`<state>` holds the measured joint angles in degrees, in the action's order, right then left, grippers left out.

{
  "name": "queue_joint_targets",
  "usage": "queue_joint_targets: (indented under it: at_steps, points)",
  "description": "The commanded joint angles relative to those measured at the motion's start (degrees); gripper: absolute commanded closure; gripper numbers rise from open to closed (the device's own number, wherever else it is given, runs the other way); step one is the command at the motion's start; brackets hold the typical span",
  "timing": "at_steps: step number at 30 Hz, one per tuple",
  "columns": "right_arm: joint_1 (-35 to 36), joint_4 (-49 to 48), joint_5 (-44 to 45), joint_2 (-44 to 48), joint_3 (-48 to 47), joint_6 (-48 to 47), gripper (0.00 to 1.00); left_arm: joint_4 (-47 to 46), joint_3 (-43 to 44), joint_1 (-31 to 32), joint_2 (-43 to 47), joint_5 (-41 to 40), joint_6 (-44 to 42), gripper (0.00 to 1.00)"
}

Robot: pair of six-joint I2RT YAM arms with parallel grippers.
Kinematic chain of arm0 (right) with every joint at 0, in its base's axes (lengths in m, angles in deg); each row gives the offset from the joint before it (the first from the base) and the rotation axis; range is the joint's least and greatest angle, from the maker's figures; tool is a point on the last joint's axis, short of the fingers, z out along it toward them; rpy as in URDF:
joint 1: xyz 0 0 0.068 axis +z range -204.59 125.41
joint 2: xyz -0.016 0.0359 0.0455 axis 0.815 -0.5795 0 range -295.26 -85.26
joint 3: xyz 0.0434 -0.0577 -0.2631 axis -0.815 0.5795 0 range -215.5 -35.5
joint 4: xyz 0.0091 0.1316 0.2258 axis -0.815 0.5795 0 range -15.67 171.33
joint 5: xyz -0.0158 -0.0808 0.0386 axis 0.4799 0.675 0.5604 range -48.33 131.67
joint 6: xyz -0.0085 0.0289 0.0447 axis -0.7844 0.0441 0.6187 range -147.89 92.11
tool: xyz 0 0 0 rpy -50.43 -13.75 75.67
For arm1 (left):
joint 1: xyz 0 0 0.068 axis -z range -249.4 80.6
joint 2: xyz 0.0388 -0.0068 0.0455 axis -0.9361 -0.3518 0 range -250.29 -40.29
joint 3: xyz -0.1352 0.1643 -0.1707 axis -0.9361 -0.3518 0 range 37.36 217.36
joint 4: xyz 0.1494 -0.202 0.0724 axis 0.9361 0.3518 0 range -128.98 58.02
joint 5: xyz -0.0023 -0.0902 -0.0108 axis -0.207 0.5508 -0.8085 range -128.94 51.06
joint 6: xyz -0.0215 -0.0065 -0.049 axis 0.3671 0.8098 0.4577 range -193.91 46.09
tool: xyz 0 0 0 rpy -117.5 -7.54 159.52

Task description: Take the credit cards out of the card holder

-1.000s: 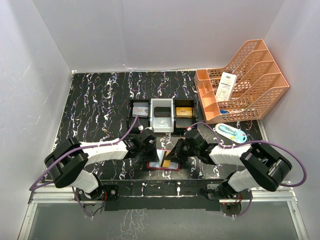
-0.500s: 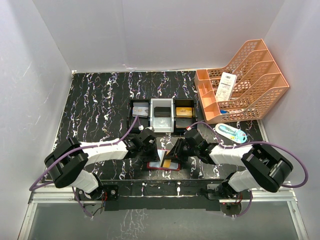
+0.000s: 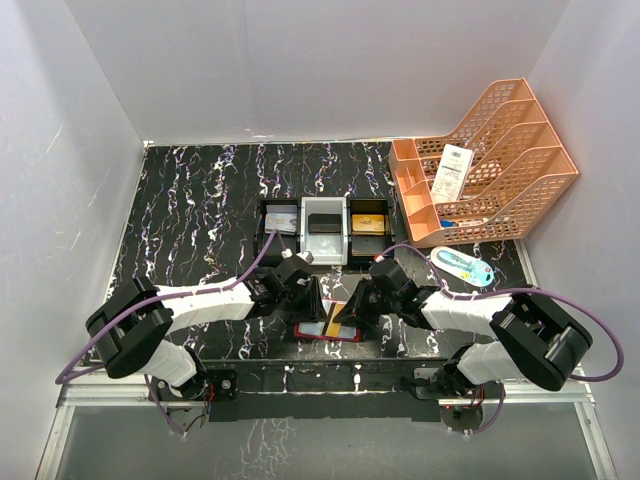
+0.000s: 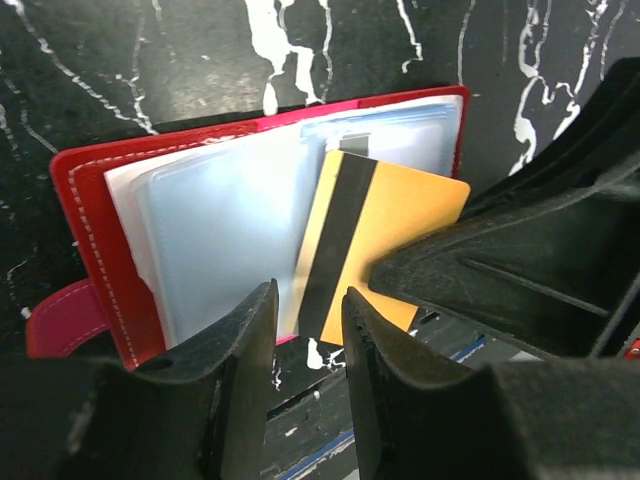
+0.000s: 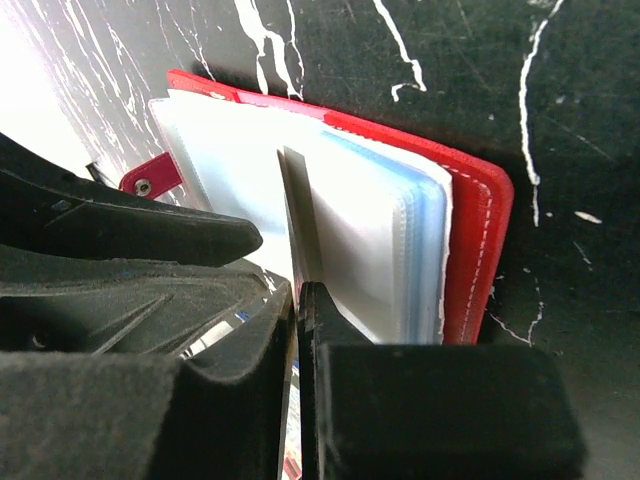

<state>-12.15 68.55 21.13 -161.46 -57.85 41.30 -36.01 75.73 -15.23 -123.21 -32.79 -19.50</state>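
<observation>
The dark-red card holder (image 3: pixel 327 331) lies open near the table's front edge; its clear sleeves show in the left wrist view (image 4: pixel 230 210). My right gripper (image 3: pixel 352 303) is shut on an orange-gold credit card with a black stripe (image 4: pixel 400 225), which sticks partly out of a sleeve at a slant. In the right wrist view the card (image 5: pixel 297 220) is edge-on between my shut fingers (image 5: pixel 345 330), above the holder (image 5: pixel 480 250). My left gripper (image 3: pixel 308 295) hovers at the holder's near edge, jaws slightly apart (image 4: pixel 310 325) with the card's striped end between them.
A black-and-white three-compartment tray (image 3: pixel 325 248) stands behind the holder with cards in its outer compartments. An orange mesh file rack (image 3: pixel 485 165) fills the back right. A blue-and-white object (image 3: pixel 462 266) lies by the right arm. White walls enclose the table.
My left gripper has barely moved, still at the card holder. My right gripper keeps its grip on the orange-gold card and has barely moved.
</observation>
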Motion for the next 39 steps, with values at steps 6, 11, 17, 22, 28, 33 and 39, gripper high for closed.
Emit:
queue_joint_targets:
  at_steps: [6, 11, 17, 22, 28, 33, 39]
  points:
    - [0.2, 0.8, -1.7, -2.9, -5.7, -4.8, 0.96, -4.6, -1.1, 0.3, -1.3, 5.6, -2.5, 0.71]
    - [0.2, 4.3, -0.7, -3.0, -6.8, -5.2, 0.85, -4.9, -2.7, 0.4, -2.6, 4.7, -1.3, 0.76]
    - [0.2, 5.0, 1.8, 1.6, -3.5, -1.0, 0.72, -5.6, -4.1, 0.3, -2.0, 4.0, 0.1, 0.78]
    - [0.7, 2.3, 1.8, 1.6, -1.8, 0.8, 0.73, -5.6, -4.0, 0.3, -2.0, 4.0, 0.2, 0.78]
    - [2.5, 0.9, 4.4, -0.5, -3.0, 0.9, 0.79, -5.5, -3.8, 0.3, -1.7, 3.9, 0.2, 0.79]
    - [2.5, 1.4, 7.4, -0.5, -3.2, 1.1, 0.9, -5.1, -3.9, 0.3, -0.9, 3.3, 0.3, 0.79]
    - [2.5, 5.5, 8.5, 1.1, -5.2, -2.2, 1.0, -3.4, -4.0, 0.3, 1.1, 1.6, 0.1, 0.76]
